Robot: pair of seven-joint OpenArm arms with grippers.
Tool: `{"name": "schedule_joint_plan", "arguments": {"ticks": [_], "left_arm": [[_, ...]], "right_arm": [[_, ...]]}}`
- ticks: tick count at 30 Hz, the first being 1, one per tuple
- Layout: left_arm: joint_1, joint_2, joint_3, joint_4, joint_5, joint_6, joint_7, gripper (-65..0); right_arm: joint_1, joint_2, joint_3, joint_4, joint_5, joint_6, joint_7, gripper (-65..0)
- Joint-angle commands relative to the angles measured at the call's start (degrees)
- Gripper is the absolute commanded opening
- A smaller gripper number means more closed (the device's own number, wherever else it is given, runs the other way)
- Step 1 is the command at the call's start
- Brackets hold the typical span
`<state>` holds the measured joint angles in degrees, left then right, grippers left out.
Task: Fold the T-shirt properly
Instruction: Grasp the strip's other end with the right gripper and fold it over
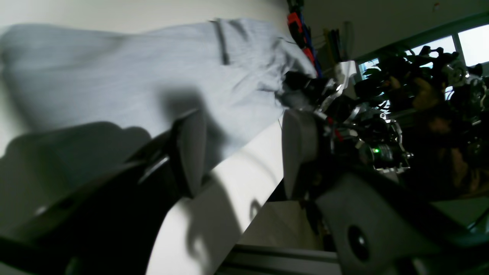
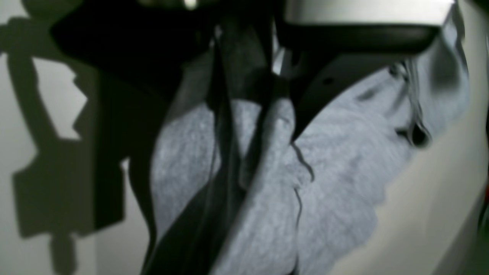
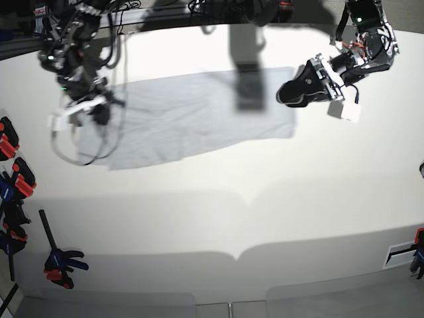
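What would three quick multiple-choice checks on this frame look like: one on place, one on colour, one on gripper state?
1. Where does the T-shirt lie on the table?
A. Far half, spread flat between the two arms
B. Near edge, bunched in a ball
C. Hanging off the near edge

2. What colour is the T-shirt?
A. Black
B. Light grey
C. Red

3. How do the grippers stand?
A. Both open, clear of the cloth
B. Left gripper open, right gripper shut on the cloth
C. Left shut on the cloth, right open

Answers: 1 A, the base view shows it laid out flat across the far half; 2 B, every view shows pale heather grey; 3 B, the left wrist view shows fingers set apart with nothing between, while the right wrist view shows grey fabric pinched at the tips.
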<state>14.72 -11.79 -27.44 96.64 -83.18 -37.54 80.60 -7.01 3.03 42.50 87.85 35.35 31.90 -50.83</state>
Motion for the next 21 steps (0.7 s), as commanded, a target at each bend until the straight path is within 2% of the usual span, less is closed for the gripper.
{"name": "schedule_joint_plan", "arguments": {"ticks": [1, 2, 3, 5, 6, 11, 14, 15, 18, 20, 21], "left_arm": [[-0.4, -0.4, -0.3, 0.9, -1.8, -0.3, -0.6, -35.1], [-0.4, -0.4, -0.3, 0.9, -1.8, -0.7, -0.6, -35.1], [-0.4, -0.3, -0.3, 0.9, -0.3, -1.1, -3.2, -35.1], [-0.3, 0.1, -0.3, 0.8, 9.7, -1.3, -9.5, -35.2], [-0.3, 0.5, -0.3, 0.8, 12.6, -1.0, -11.6, -35.2], [-0.3, 3.8, -0.2, 0.8, 17.3, -0.6, -12.1, -35.2], [-0.3, 5.7, -0.2, 0.8, 23.2, -0.6, -12.1, -35.2], [-0.3, 6.3, -0.2, 0.8, 26.1, 0.0, -12.4, -36.0], [-0.2, 7.5, -0.2, 0.8, 36.8, 6.8, -16.4, -38.4], [-0.3, 7.6, -0.2, 0.8, 39.7, 8.9, -17.5, -39.0], [-0.3, 7.6, -0.2, 0.8, 39.6, 8.9, -17.5, -39.0]], "right_arm": [[1.6, 0.7, 1.5, 1.2, 1.2, 0.9, 0.0, -65.0], [2.5, 0.6, 2.9, 1.5, 1.2, 2.1, -1.6, -65.0], [3.2, 0.6, 3.5, 1.8, 1.2, 3.5, -3.1, -65.0], [3.5, 0.7, 3.2, 2.7, 1.8, 4.7, -3.7, -65.0], [3.5, 0.7, 2.6, 3.1, 2.7, 4.8, -3.7, -65.0], [3.4, 0.6, -4.3, 6.5, 3.1, 7.9, -4.9, -65.0], [3.5, 0.6, -11.8, 10.1, 6.4, 8.1, -11.6, -65.0], [3.4, 0.5, -14.8, 11.2, 8.2, 8.1, -14.6, -65.0], [3.3, -0.3, -23.3, 14.4, 11.6, 8.1, -19.8, -65.0], [3.3, -1.3, -28.3, 16.3, 11.6, 8.1, -20.9, -65.0], [3.3, -1.7, -30.5, 17.0, 11.6, 8.1, -20.9, -65.0]]}}
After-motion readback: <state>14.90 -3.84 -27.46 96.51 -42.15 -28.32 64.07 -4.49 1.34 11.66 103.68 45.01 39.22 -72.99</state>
